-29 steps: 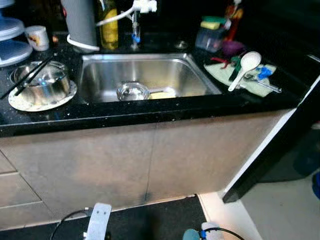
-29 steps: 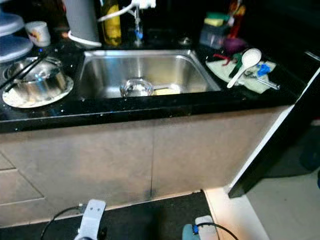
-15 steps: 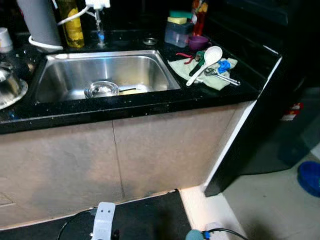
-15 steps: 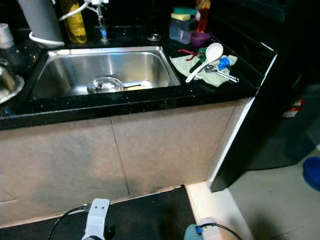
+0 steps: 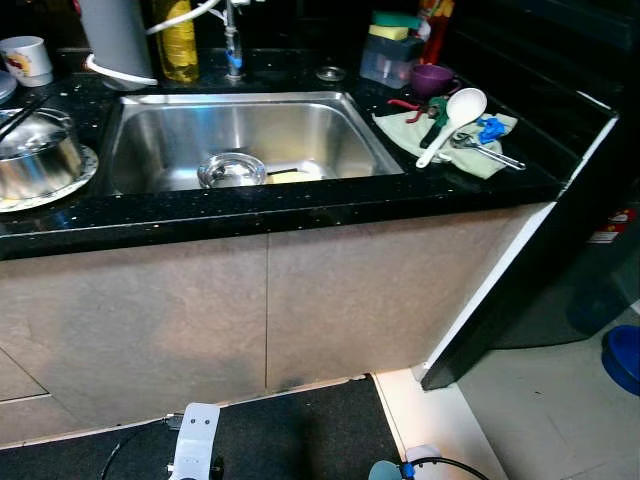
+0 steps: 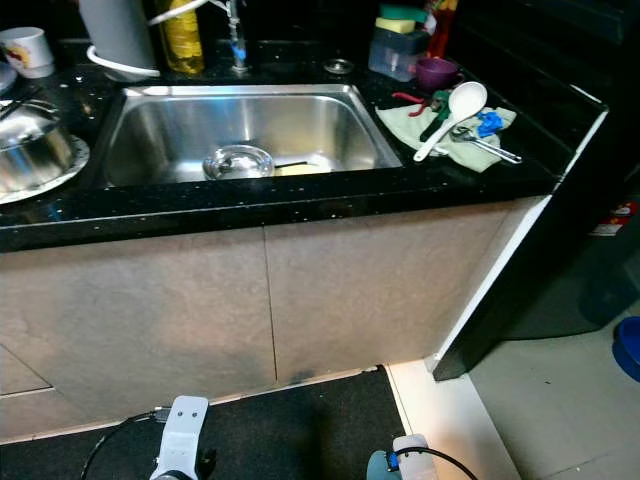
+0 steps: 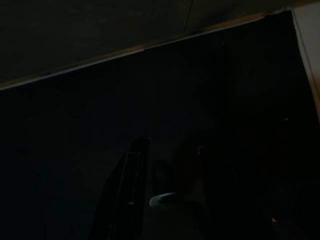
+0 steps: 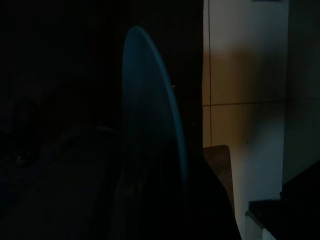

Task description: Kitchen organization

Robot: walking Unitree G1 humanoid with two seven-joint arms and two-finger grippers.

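Here, one sink (image 5: 150, 135), one bowl (image 5: 232, 171), one ladle (image 5: 452, 120)

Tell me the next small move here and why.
Probably step closer to the counter and raise the right arm. The right gripper hangs low with a teal plate-like thing in front of its camera, the left gripper hangs idle, and the sink, holding a steel bowl, lies well ahead of both.

Counter: I see a black speckled countertop (image 5: 300, 212) with an inset steel sink (image 5: 330, 150).
Cabinets: beige doors (image 5: 200, 320) below.
Floor: dark mat (image 5: 300, 440); pale tiles (image 5: 540, 420) at right.
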